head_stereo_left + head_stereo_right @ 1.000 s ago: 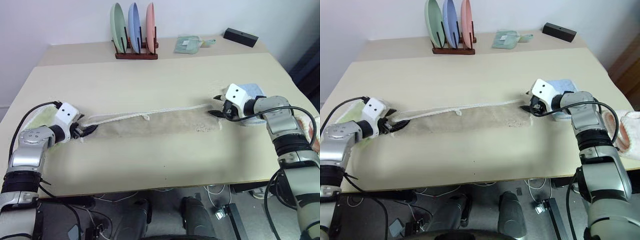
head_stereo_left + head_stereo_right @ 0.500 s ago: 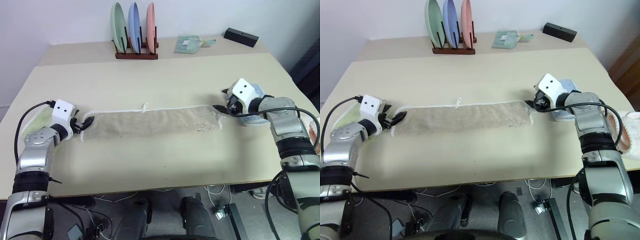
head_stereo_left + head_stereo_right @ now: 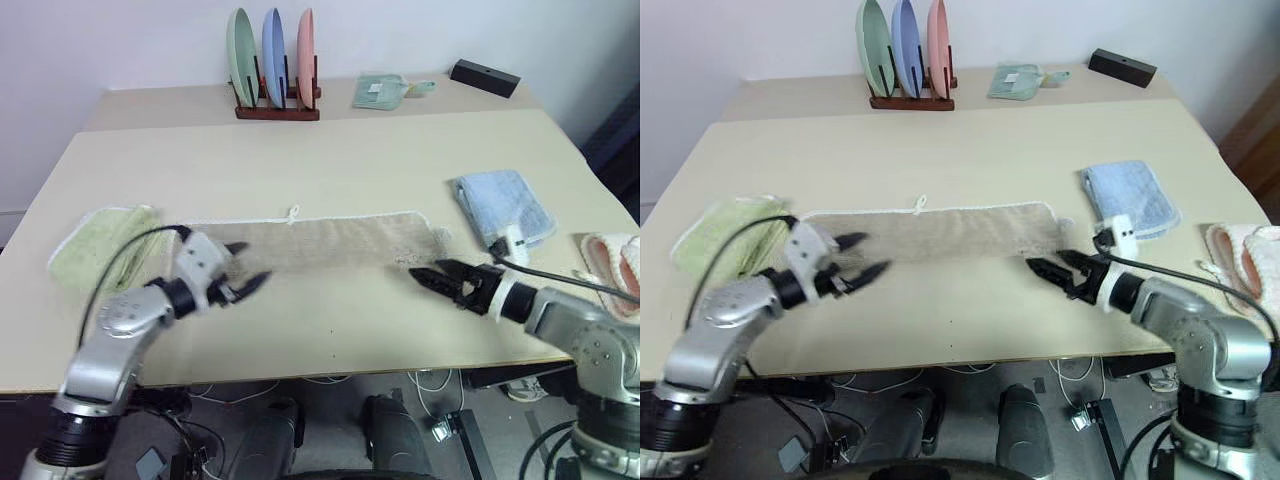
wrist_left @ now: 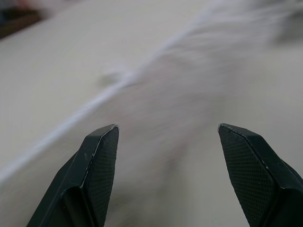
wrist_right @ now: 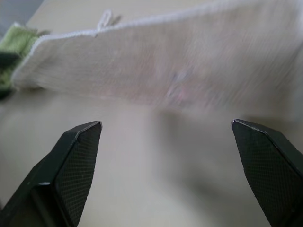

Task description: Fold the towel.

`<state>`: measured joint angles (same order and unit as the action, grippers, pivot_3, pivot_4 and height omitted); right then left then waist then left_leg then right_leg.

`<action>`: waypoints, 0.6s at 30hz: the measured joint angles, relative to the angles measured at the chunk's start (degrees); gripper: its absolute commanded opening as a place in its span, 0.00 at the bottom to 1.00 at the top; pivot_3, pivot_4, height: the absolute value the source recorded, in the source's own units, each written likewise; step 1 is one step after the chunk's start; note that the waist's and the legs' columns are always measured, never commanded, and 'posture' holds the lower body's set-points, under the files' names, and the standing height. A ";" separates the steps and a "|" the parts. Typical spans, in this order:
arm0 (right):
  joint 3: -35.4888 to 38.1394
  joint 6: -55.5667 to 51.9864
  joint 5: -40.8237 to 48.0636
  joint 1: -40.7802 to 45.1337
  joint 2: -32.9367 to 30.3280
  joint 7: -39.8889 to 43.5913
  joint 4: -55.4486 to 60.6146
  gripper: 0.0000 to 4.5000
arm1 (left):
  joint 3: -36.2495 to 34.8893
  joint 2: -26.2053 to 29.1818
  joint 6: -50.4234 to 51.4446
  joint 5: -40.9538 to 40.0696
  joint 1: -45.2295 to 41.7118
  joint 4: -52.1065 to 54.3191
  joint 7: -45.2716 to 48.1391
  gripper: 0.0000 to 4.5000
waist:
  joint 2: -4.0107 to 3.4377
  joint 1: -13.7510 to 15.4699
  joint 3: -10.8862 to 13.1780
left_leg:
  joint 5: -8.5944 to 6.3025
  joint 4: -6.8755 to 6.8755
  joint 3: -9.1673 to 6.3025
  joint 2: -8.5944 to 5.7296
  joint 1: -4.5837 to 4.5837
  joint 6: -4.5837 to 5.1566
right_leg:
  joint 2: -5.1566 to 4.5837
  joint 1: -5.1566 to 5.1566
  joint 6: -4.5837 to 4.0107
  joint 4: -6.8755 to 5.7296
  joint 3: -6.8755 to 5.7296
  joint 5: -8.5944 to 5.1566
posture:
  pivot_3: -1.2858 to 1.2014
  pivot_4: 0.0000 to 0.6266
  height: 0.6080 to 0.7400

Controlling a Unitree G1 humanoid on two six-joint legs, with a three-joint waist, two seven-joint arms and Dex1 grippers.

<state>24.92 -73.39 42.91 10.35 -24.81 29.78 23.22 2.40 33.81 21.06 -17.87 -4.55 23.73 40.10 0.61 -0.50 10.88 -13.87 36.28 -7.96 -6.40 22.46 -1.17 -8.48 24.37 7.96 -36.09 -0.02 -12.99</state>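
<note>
Towel (image 3: 320, 240), beige with white corded edging and a small loop on its far edge, lies as a long flat strip across the middle of the table (image 3: 330, 150), between a green towel (image 3: 100, 245) and a blue towel (image 3: 503, 205). Left gripper (image 3: 247, 283) hovers over its near left end, fingers spread and empty; right gripper (image 3: 425, 273) sits just off its near right corner, fingers parted wide, holding nothing
</note>
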 measured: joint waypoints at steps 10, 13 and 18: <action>15.45 -9.33 -0.63 14.01 21.89 -26.42 -4.63 0.94 | 6.43 -6.93 3.81 -1.40 -0.53 4.20 -2.33 0.76 | -0.10 -0.20 -0.07 | 0.01 -0.04 0.00 0.01 -0.04 0.00 | 0.05 0.00 -0.01 -0.01 0.00 0.01 | 0.52 0.24 1.00; 17.17 -7.74 -2.24 17.37 23.80 -31.42 -7.72 0.72 | 6.43 -7.21 3.83 -1.36 -0.56 4.17 -2.98 0.76 | -0.11 -0.16 -0.09 | 0.01 -0.04 0.00 0.00 -0.05 0.00 | 0.06 0.00 -0.01 -0.01 0.00 0.01 | 0.52 0.24 1.00; 18.43 -4.23 -2.98 18.43 24.81 -35.62 -11.20 0.13 | 6.42 -7.53 3.82 -1.32 -0.55 4.07 -3.69 0.76 | -0.12 -0.24 -0.10 | 0.01 -0.05 0.00 0.00 -0.05 0.01 | 0.06 -0.01 -0.02 -0.01 0.00 0.01 | 0.52 0.24 1.00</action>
<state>43.34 -77.62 39.93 28.77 0.00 -5.85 12.02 8.82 26.28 24.88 -19.18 -5.10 27.80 36.41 0.49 -0.74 10.78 -13.86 36.24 -7.97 -6.40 22.41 -1.17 -8.42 24.36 7.95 -36.10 -0.02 -12.98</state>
